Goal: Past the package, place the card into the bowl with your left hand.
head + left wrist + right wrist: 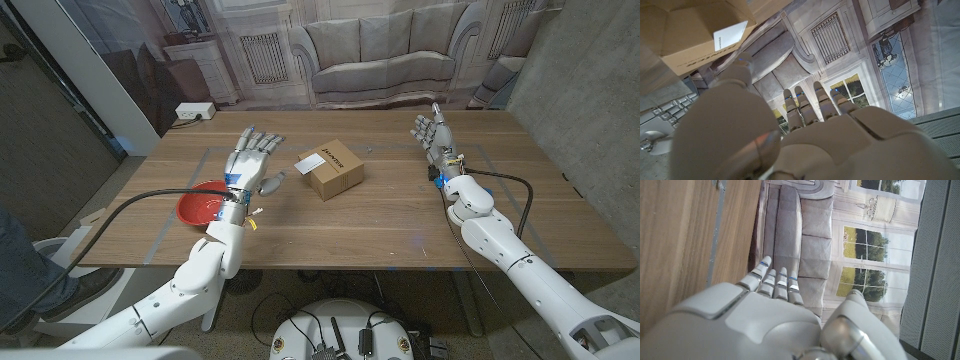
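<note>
holding the left hand (252, 160) released over the wooden table (400, 230), fingers spread and gripping nothing, just left of the cardboard box (338, 175) and just beyond the red bowl (195, 208). keeping the right hand (432, 135) likewise released and gripping nothing, raised at the far right of the table, well apart from the box.

seeing the white card (313, 158) lying on top of the box at its far left corner, seemingly jutting a little over the edge, untouched; catching the same card (730, 34) and box (680, 40) beside the thumb in the left wrist view, with the left hand (790, 135) open there too. seeing the right hand (755, 320) empty in the right wrist view as well.

judging the step in hand as the reach for the card, with the pickup not yet begun. going about it well likely meaning bringing thumb and a finger to the overhanging edge, pinching lightly and lifting straight off rather than dragging, avoiding nudging the box. then carrying the card back to the near left and letting go only once low over the bowl, guarding against a thin card slipping or fluttering aside.
</note>
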Robot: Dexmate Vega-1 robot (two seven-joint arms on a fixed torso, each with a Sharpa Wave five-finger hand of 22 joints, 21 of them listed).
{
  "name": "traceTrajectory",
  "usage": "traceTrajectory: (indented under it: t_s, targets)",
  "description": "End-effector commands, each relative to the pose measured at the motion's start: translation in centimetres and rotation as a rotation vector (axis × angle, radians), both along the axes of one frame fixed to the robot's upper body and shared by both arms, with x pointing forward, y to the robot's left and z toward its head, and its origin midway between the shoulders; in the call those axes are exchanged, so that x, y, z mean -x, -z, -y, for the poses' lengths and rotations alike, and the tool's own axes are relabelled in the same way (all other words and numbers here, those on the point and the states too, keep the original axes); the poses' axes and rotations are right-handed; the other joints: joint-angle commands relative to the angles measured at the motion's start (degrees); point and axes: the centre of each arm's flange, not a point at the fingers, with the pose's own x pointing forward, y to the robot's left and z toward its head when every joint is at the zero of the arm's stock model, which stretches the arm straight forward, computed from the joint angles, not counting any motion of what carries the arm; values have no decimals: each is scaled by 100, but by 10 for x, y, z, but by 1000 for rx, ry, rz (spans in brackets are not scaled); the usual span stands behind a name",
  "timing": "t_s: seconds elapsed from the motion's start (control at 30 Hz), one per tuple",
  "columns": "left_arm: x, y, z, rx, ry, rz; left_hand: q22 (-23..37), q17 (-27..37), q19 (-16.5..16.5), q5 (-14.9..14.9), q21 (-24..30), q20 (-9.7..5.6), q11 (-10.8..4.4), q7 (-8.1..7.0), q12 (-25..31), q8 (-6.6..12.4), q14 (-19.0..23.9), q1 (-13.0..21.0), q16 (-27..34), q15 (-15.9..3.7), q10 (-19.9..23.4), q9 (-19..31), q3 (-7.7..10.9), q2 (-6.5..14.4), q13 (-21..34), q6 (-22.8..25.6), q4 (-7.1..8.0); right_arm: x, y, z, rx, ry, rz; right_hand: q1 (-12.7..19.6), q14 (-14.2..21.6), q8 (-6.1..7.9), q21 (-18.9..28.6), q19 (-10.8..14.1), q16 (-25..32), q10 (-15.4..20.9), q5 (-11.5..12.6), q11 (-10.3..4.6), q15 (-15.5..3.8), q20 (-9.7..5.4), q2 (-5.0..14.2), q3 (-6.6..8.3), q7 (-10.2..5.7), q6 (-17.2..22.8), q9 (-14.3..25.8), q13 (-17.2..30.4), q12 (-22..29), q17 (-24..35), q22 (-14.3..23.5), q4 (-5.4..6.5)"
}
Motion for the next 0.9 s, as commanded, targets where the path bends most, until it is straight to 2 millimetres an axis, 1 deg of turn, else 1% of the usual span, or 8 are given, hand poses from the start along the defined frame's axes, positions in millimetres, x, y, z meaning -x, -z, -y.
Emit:
traceTrajectory:
  t_s: [0.03, 0.1, 0.17, 0.37, 0.9]
  targets:
    - [0, 0, 4, -30, -42, -9, 15, 2, 26, -41, 34, 33, -14, -92, 24, 15, 56, 243, 36, -791, 49, 21, 93, 61, 14, 80, 16, -4, 1, 0, -7, -8, -1, 30, 70, 21, -18, 76, 39, 43, -5, 19, 20, -100, 30, -1, 19, 47, 11, 31, 39, 27, 28, -44]
    - [-1, 0, 5, -33, -47, -7, 15, -1, 42, -127, 28, 42, -13, -185, 59, 58, 104, 422, 43, -825, 191, 28, 98, 97, 21, 240, 48, -4, 1, 0, -8, -8, -1, 30, 71, 20, -21, 77, 38, 46, -6, 10, 21, -98, 31, -2, 18, 46, 11, 31, 39, 27, 28, -44]
    - [-1, 0, 5, -36, -50, -5, 16, 0, 57, -183, 27, 40, -15, -217, 71, 85, 134, 490, 49, -820, 266, 31, 82, 118, 23, 345, 74, -4, 2, 0, -9, -8, -1, 30, 70, 18, -24, 81, 36, 49, -7, 26, 28, -99, 32, -3, 22, 46, 11, 31, 39, 27, 28, -45]
    - [-2, -1, 6, -42, -55, -4, 17, 2, 101, -321, 27, 1, -19, -232, 105, 159, 231, 633, 59, -844, 521, 35, 24, 148, 29, 646, 121, -4, 2, 1, -20, -6, -4, 30, 81, 16, -33, 88, 36, 54, -10, 17, 25, -92, 35, -7, 13, 49, 11, 31, 38, 28, 28, -47]
    - [-8, 9, 13, -43, -48, 8, 18, 16, 116, -380, 22, -25, -24, -240, 119, 196, 327, 670, 68, -865, 742, 35, 0, 165, 31, 842, 167, -3, 1, 0, -18, -14, 2, 27, 93, 11, -57, 100, 30, 52, -17, 7, 20, -81, 39, -18, 8, 59, 12, 31, 31, 30, 29, -49]
